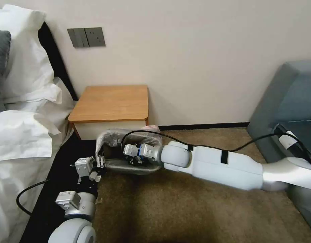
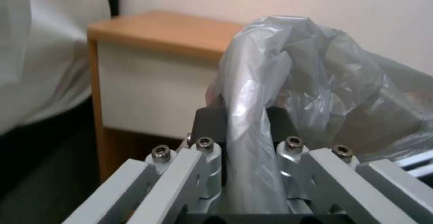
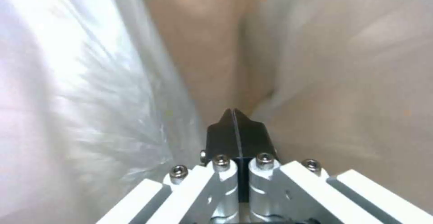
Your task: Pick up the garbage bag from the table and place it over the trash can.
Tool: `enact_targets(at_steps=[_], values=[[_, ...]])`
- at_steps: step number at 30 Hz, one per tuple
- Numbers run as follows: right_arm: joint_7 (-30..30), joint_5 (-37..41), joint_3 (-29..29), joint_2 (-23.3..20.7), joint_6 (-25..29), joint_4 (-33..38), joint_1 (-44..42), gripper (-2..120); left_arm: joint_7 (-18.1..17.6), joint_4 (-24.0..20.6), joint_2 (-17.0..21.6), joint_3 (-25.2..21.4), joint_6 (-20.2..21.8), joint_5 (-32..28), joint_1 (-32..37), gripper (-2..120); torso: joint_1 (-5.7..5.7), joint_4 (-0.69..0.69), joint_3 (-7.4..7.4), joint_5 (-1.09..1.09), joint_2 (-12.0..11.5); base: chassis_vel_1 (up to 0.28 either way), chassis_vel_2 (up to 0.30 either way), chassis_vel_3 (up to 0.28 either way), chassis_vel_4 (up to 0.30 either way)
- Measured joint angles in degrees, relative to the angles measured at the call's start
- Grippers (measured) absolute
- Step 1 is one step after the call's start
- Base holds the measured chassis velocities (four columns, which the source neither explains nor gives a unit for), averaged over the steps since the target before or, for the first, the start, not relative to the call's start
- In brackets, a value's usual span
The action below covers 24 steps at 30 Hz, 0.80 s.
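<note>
Garbage bag [image 1: 135, 136] draped over the trash can [image 1: 135, 167], held up off the carpet just in front of the table [image 1: 110, 103], at about 6 o'clock from the tabletop. Bag's grey film bunches up at the can's far rim. Left gripper [image 1: 101, 161] at the can's 9 o'clock edge, jaws clamped on a fold of the bag [image 2: 252, 122]. Right gripper [image 1: 132, 158] reaches in from 3 o'clock, down inside the bag-lined can, fingers [image 3: 234, 132] pressed together, nothing visibly between them. Bed [image 1: 24, 135] at 9 o'clock of the table.
</note>
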Motion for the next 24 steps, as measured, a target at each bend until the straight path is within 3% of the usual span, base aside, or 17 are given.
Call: enact_targets(at_steps=[4, 7, 8, 10, 11, 12, 15, 16, 18, 19, 21, 22, 24], values=[[-0.1, 0.0, 5.1, -5.7, 0.5, 6.5, -4.0, 0, -3.1, -1.4, 0.4, -0.1, 5.0, -5.2, 0.6, 11, 0.0, 0.0, 0.0, 0.0, 0.0, 0.0, 0.0, 0.0, 0.0], [-0.4, -0.3, 13.2, -11.6, 1.4, 13.2, -11.6, 0, -5.7, -2.2, 0.6, 0.1, 9.7, -11.2, 0.8, 11, 0.0, -0.01, -0.01, 0.0, 0.0, 0.0, 0.0, 0.0, 0.0], [-0.4, -0.3, 13.2, -11.6, 1.4, 13.2, -11.6, 0, -5.7, -2.2, 0.6, 0.1, 9.7, -11.2, 0.8, 11, 0.0, -0.01, -0.01, 0.0, 0.0, 0.0, 0.0, 0.0, 0.0], [0.0, -0.3, 20.9, -15.3, 3.1, 17.9, -19.8, 0, -6.9, -2.4, 0.6, 0.3, 13.8, -14.8, 0.7, 11, 0.0, -0.02, 0.0, 0.04, 0.0, 0.0, 0.0, 0.0, 0.0], [0.4, -0.3, 26.3, -16.8, 3.9, 19.8, -24.3, 7, -7.2, -2.3, 0.7, 0.4, 15.5, -16.0, 0.6, 11, 0.0, -0.02, -0.01, -0.01, 0.0, 0.0, 0.0, 0.0, 0.0], [0.4, -0.3, 26.3, -16.8, 3.9, 19.8, -24.3, 7, -7.2, -2.3, 0.7, 0.4, 15.5, -16.0, 0.6, 11, 0.0, -0.02, -0.01, -0.01, 0.0, 0.0, 0.0, 0.0, 0.0], [2.3, -0.6, 39.2, -17.8, 6.8, 22.2, -37.4, 20, -7.5, -0.9, 0.8, 0.7, 19.7, -17.3, 0.1, 11, -0.01, -0.01, -0.01, 0.0, 0.0, 0.0, 0.0, 0.0, 0.0], [2.3, -0.6, 39.2, -17.8, 6.8, 22.2, -37.4, 20, -7.5, -0.9, 0.8, 0.7, 19.7, -17.3, 0.1, 11, -0.01, -0.01, -0.01, 0.0, 0.0, 0.0, 0.0, 0.0, 0.0], [4.8, -0.6, 47.7, -15.7, 8.2, 22.6, -46.3, 30, -7.3, -0.4, 1.1, 0.8, 22.7, -18.0, -0.1, 11, 0.0, -0.02, -0.01, 0.02, 0.0, 0.0, 0.0, 0.0, 0.0], [4.8, -0.6, 47.7, -15.7, 8.2, 22.6, -46.3, 30, -7.3, -0.4, 1.1, 0.8, 22.7, -18.0, -0.1, 11, 0.0, -0.02, -0.01, 0.02, 0.0, 0.0, 0.0, 0.0, 0.0], [6.8, -0.4, 54.7, -12.4, 9.2, 22.6, -52.3, 40, -6.9, 0.7, 1.5, 0.9, 24.1, -18.4, -0.4, 11, 0.0, -0.02, -0.01, 0.0, 0.0, 0.0, 0.0, 0.0, 0.0], [6.8, -0.4, 54.7, -12.4, 9.2, 22.6, -52.3, 40, -6.9, 0.7, 1.5, 0.9, 24.1, -18.4, -0.4, 11, 0.0, -0.02, -0.01, 0.0, 0.0, 0.0, 0.0, 0.0, 0.0], [7.3, 0.0, 60.5, -8.8, 9.8, 22.6, -56.9, 52, -6.8, 2.3, 1.7, 1.0, 24.2, -20.0, -0.8, 11, -0.01, -0.01, -0.01, 0.0, 0.0, 0.0, 0.0, 0.0, 0.0]])
